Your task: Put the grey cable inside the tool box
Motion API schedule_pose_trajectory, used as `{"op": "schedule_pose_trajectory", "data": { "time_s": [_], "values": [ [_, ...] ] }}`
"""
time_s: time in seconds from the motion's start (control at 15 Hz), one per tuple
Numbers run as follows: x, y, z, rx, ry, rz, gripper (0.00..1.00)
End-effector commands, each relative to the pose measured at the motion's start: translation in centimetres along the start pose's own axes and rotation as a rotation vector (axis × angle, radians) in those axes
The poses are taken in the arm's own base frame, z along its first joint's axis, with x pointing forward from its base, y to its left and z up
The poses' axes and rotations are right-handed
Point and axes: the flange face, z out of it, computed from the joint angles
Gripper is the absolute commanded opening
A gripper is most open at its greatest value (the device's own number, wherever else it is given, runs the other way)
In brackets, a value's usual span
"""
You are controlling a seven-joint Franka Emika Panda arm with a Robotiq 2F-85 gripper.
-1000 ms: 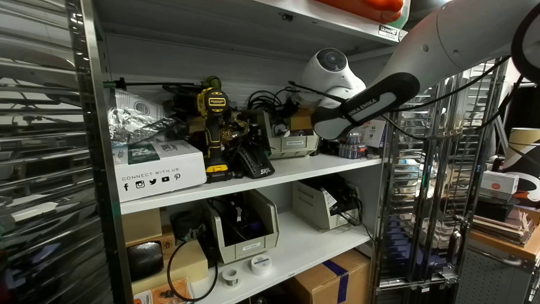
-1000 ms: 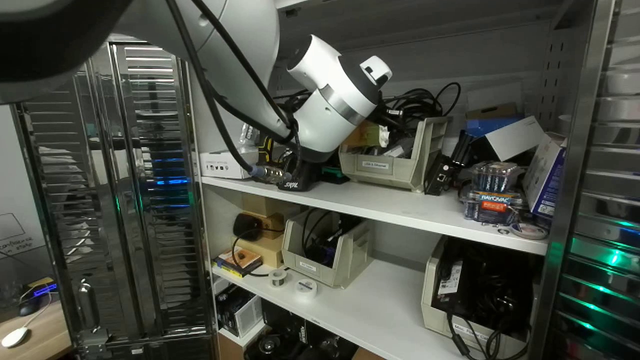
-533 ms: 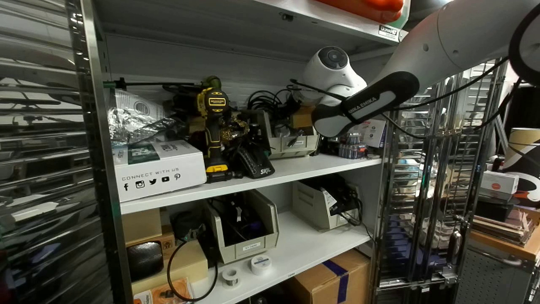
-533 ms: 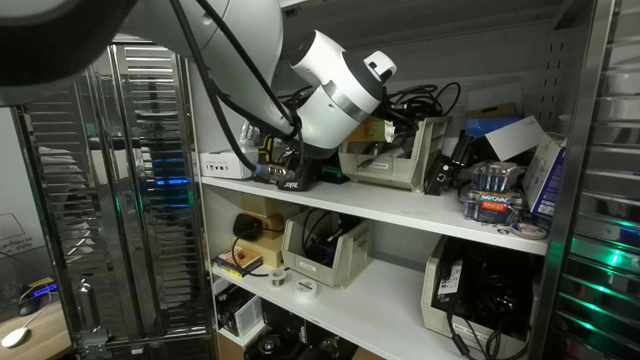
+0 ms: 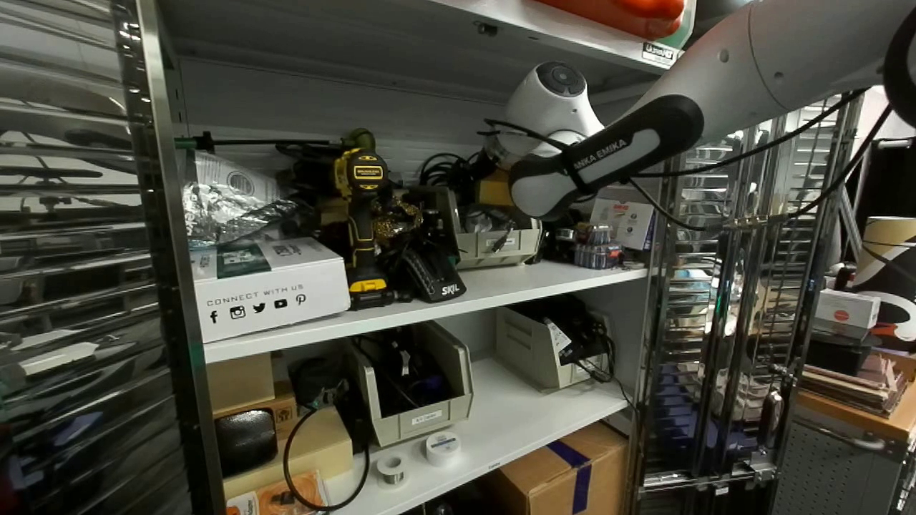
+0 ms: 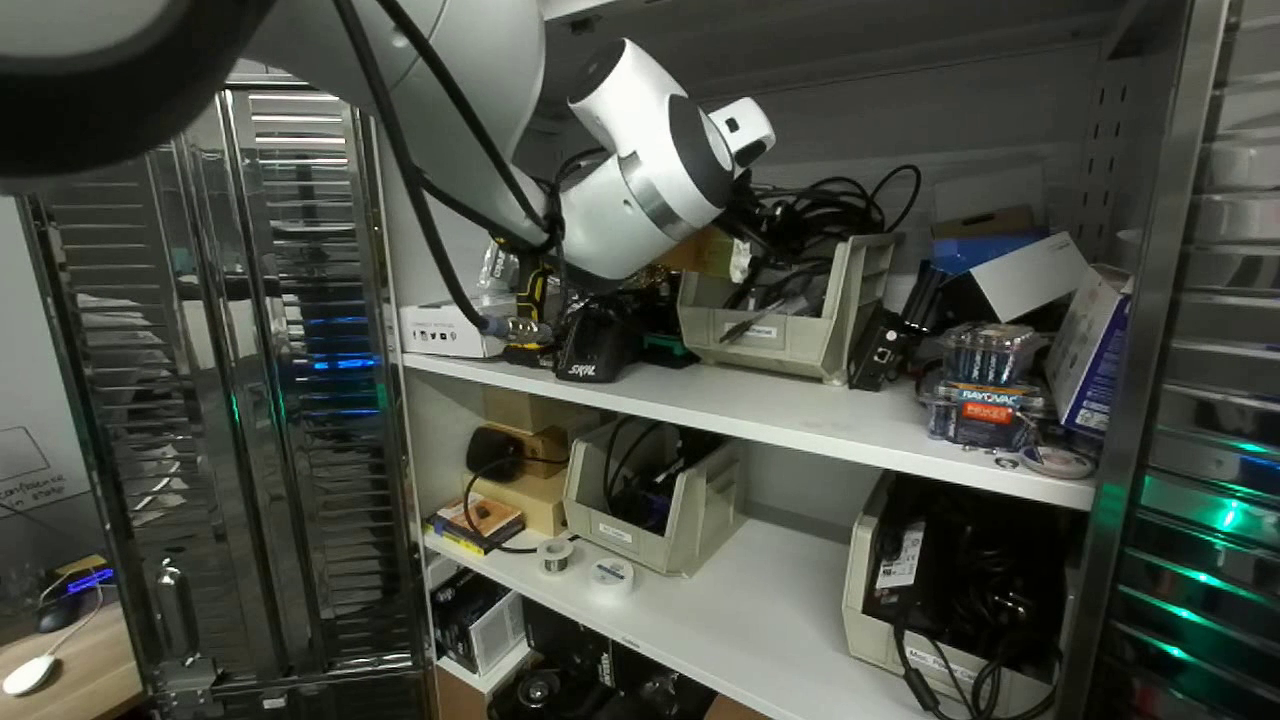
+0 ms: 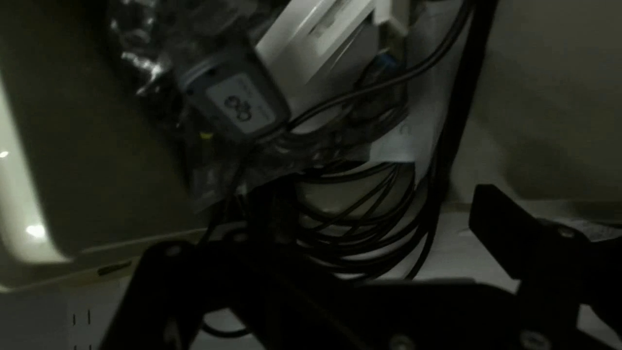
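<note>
Arm point(image 5: 737, 86) bent above shelf point(image 6: 860, 408), wrist point(image 6: 640, 200) tilted, fingers point(image 7: 505, 233) apart near bin point(image 6: 780, 355)

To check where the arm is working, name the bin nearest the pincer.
The upper-shelf bin: the pincer hangs close to it, whereas the other two bins stand on the shelf below.
</note>
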Motion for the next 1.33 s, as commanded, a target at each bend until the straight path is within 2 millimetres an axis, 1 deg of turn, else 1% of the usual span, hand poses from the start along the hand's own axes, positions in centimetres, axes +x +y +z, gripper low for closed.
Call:
{"op": "schedule_pose_trajectory", "data": {
  "time_s": [0.0,0.07,0.27,0.53,0.6,0.67,0.87,1.07,1.27],
  "values": [
    [-0.5,-1.0,-3.2,0.065,-0.159,0.051,1.00],
    [-0.1,-0.9,-4.0,0.086,-0.194,0.074,1.00],
    [0.8,0.8,-6.9,0.113,-0.318,0.111,1.00],
    [0.8,3.2,-11.7,0.121,-0.505,0.116,1.00],
    [0.1,4.0,-12.6,0.105,-0.565,0.115,1.00],
    [-1.1,4.7,-13.1,0.095,-0.623,0.107,1.00],
    [-3.5,7.0,-15.1,0.032,-0.766,0.083,1.00],
    [-5.0,8.9,-17.1,-0.009,-0.898,0.071,1.00],
    [-6.2,10.3,-19.7,-0.006,-1.079,0.046,1.00]
  ]
}}
